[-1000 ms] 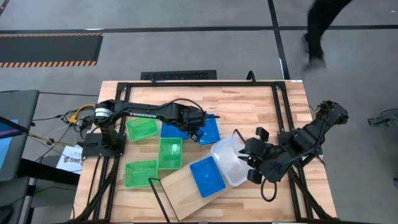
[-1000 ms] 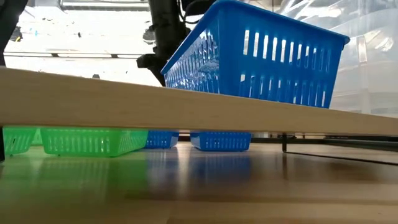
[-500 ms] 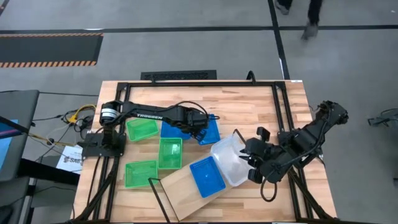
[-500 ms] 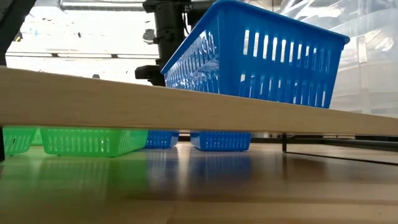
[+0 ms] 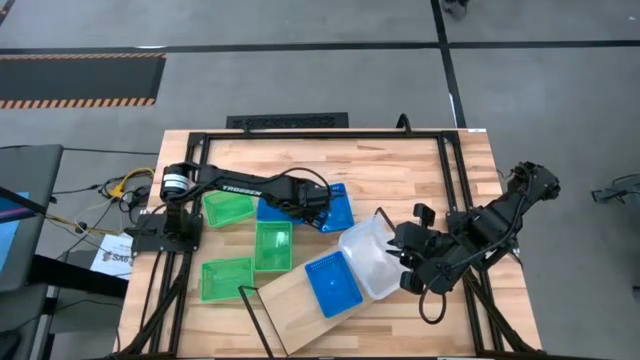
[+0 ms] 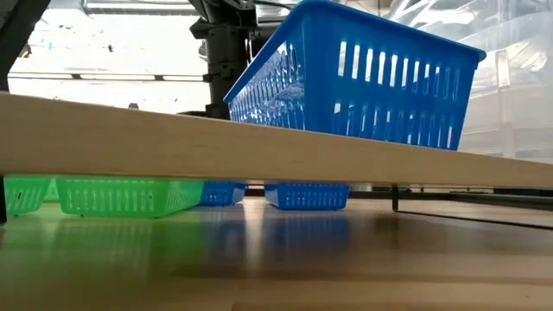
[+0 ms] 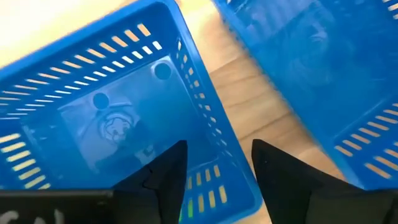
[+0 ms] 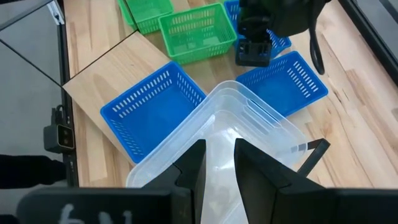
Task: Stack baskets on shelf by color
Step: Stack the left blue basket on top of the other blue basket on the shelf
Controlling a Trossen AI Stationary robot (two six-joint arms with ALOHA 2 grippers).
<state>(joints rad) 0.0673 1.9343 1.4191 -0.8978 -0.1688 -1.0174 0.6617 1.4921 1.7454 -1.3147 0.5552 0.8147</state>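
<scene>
Two blue baskets [image 5: 338, 210] lie side by side on the table. My left gripper [image 5: 312, 207] hangs open over them. In the left wrist view it [image 7: 217, 152] straddles the side wall [image 7: 214, 134] of one blue basket [image 7: 106, 118], one finger inside and one outside; I cannot tell whether they touch. The second blue basket [image 7: 323, 68] lies beside it. Three green baskets [image 5: 272, 245] rest on the table. The shelf [image 5: 290, 300] carries a blue basket [image 5: 333, 283] and nested clear baskets [image 5: 370, 258]. My right gripper [image 5: 404, 262] is at the clear baskets' right side. My right gripper is partly open over the clear baskets at the end nearest the table's right edge, no plastic wall pinched between its two fingers [image 8: 189, 168]. It comes in slanting from the right. The clear baskets sit on the shelf's right end, next to the blue one.
Black wire frames [image 5: 255, 315] stand at both ends of the shelf. A black metal frame [image 5: 300, 133] runs round the tabletop. In the low view the shelf plank [image 6: 259, 147] crosses the whole picture with the blue basket [image 6: 363, 78] on it. Bare wood lies at the table's far right.
My left gripper has come down toward the two blue baskets and shifted slightly toward the table's left. The baskets and my right arm have kept still. A person walking beyond the far edge has moved almost out of the picture.
</scene>
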